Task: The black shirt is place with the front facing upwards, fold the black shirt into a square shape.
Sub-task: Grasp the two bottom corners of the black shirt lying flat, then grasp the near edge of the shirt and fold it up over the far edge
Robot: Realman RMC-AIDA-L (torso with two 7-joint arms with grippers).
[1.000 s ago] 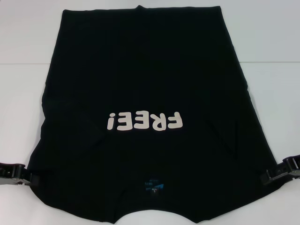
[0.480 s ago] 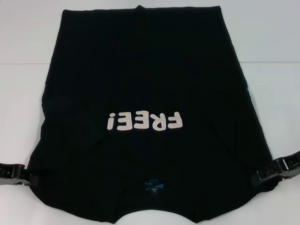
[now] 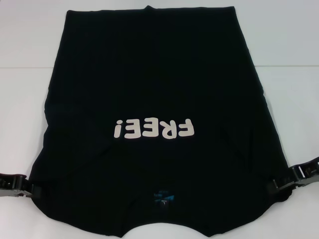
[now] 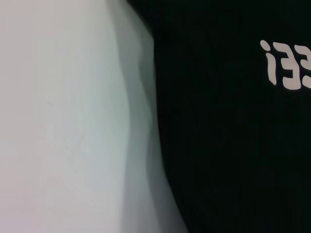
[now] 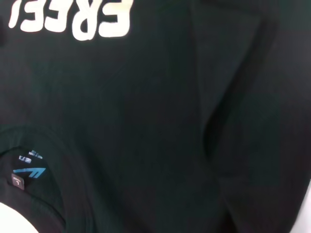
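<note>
Black shirt (image 3: 154, 99), flat, "FREE!" lettering up, collar nearest

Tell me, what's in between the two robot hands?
The black shirt, flat across the table, fills the stretch between the left gripper and right gripper; the head view shows it.

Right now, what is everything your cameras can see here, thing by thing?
Large black short-sleeved cloth T-shirt: one, black, spread flat across the middle of the table, collar end nearest the robot.
Off-white "FREE!" lettering: one print, off-white, on the shirt's front, facing up.
Small blue neck label: one, blue, inside the collar at the near end.
White table: one, white, under and around the shirt.
Left gripper: one, black, at the shirt's near left edge; whether its jaws are open cannot be told.
Right gripper: one, black, at the shirt's near right edge; its jaws likewise cannot be told.
</note>
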